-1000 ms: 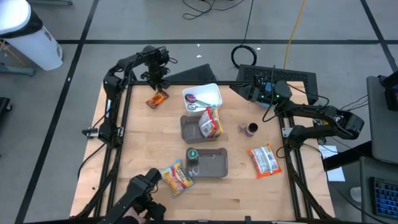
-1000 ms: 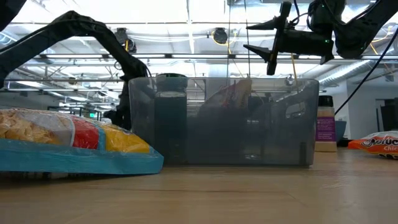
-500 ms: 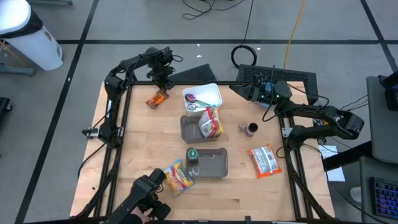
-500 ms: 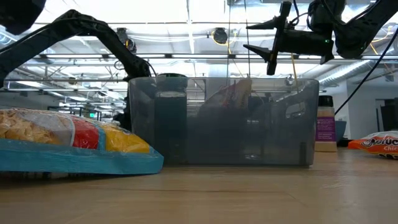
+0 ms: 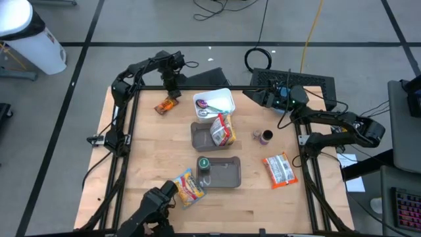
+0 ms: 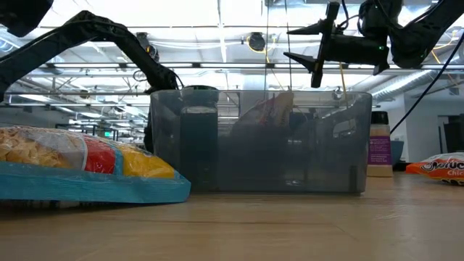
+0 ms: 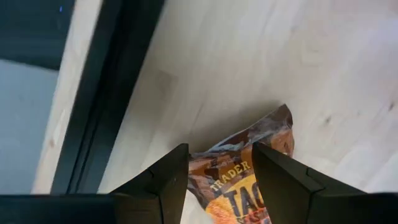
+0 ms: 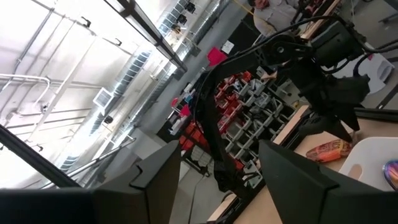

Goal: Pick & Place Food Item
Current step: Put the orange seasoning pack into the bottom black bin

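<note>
Left gripper (image 7: 214, 177) hovers over the orange snack packet (image 5: 166, 104) at the table's (image 5: 151, 151) far left, fingers apart astride it, apparently not gripping. Right gripper (image 6: 317, 45) waits raised far right, open.

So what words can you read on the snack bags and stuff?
"TRADER" on the brown and orange snack bag, with "TAC" under it, cut off by the gripper's right finger.
Orange bag at the table's right edge: white letters, cut off, "Chic" readable.
Purple-labelled bottle: print too small.
Chip bag near the camera: no text legible.
</note>
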